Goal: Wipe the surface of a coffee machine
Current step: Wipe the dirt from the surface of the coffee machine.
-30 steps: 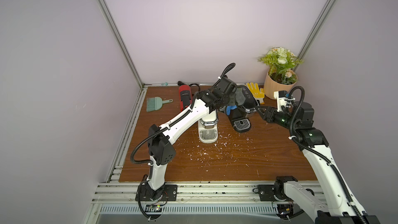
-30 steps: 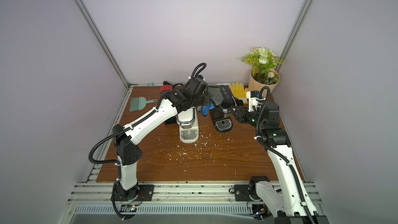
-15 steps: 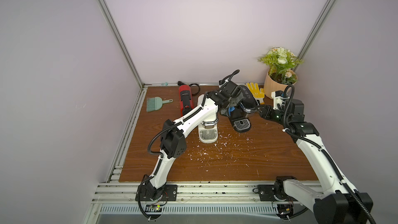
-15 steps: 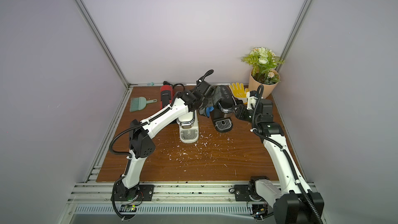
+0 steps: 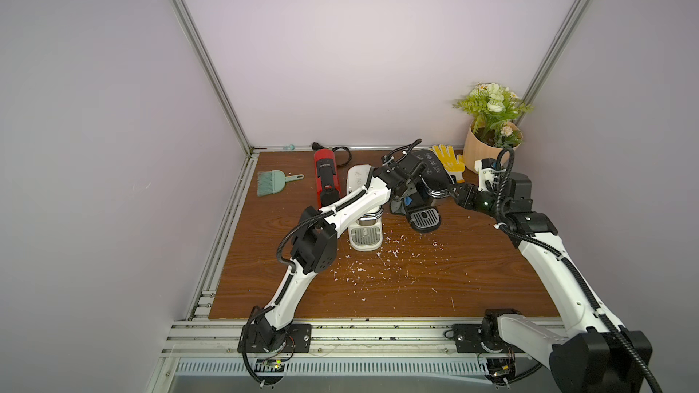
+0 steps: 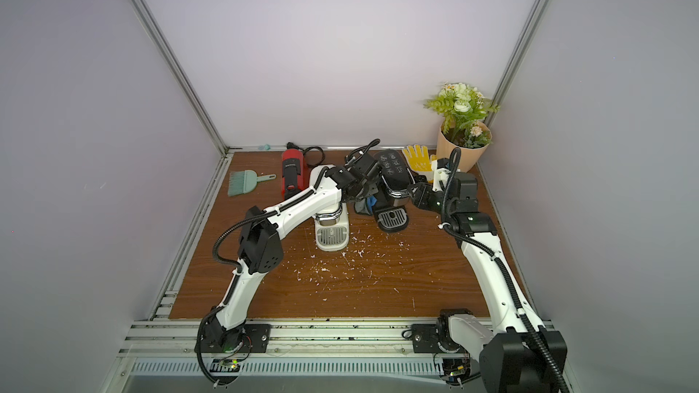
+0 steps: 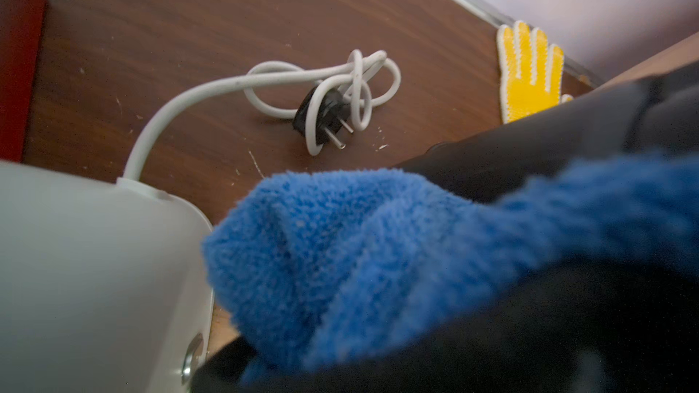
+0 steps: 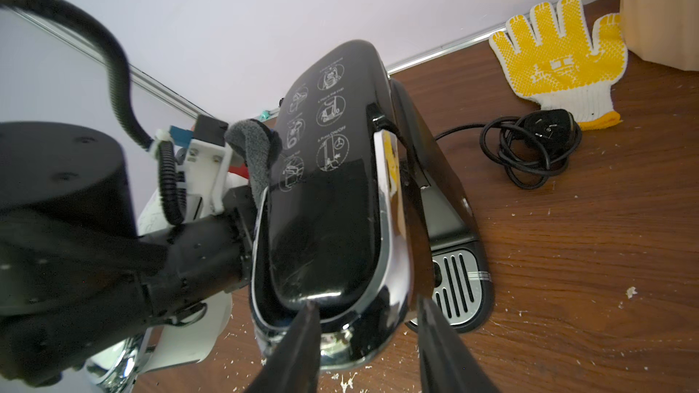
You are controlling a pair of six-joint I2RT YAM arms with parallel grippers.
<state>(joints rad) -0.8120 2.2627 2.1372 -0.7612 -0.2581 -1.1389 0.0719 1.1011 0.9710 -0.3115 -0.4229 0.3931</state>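
The black coffee machine [image 5: 431, 177] stands at the back middle of the wooden table, its glossy lid printed with icons [image 8: 333, 190]. My left gripper [image 5: 410, 192] is shut on a blue cloth [image 7: 340, 258], which presses against the machine's left flank [image 6: 372, 202]. The cloth hides the left jaws in the wrist view. From the right, my right gripper [image 8: 365, 302] clamps the chrome front end of the machine's head, one finger on each side [image 5: 452, 192].
A white coffee machine [image 5: 365, 236] sits under my left forearm, its cord and plug [image 7: 329, 96] behind it. A red machine [image 5: 325, 175] and green brush [image 5: 274, 182] lie back left. A yellow glove [image 5: 449, 156], black cord [image 8: 529, 149] and flower pot [image 5: 490, 149] are back right. White crumbs [image 5: 378, 258] litter the table.
My left wrist has dropped lower along the black machine's left side with the cloth. The right arm's elbow swung in a little while its grip on the machine stayed.
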